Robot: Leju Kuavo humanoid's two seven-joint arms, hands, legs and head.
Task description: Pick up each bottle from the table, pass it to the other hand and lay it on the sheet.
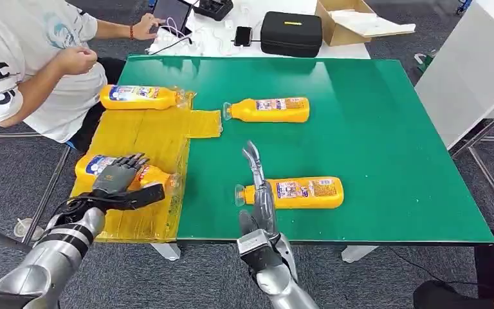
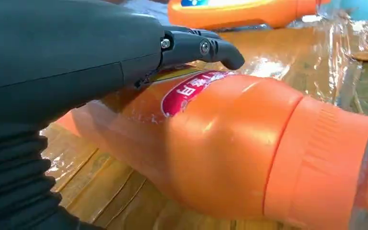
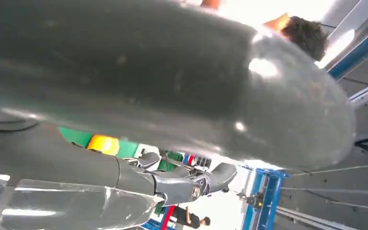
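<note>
On the sheet (image 1: 148,132), left hand (image 1: 119,177) lying over a bottle (image 1: 146,175), grip unclear; right hand (image 1: 257,183) empty, fingers straight, ready for next bottle (image 1: 296,192).

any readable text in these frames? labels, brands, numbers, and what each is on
Nothing reads cleanly.
Person's white shirt: large dark letters, cut off and folded, roughly "SE"; not certain.
Bottle under the left hand: red label with white characters, partly hidden by the hand, unreadable.
Near table bottle, far table bottle, far sheet bottle: label print too small to read.
Black case: yellow mark, no legible text.
</note>
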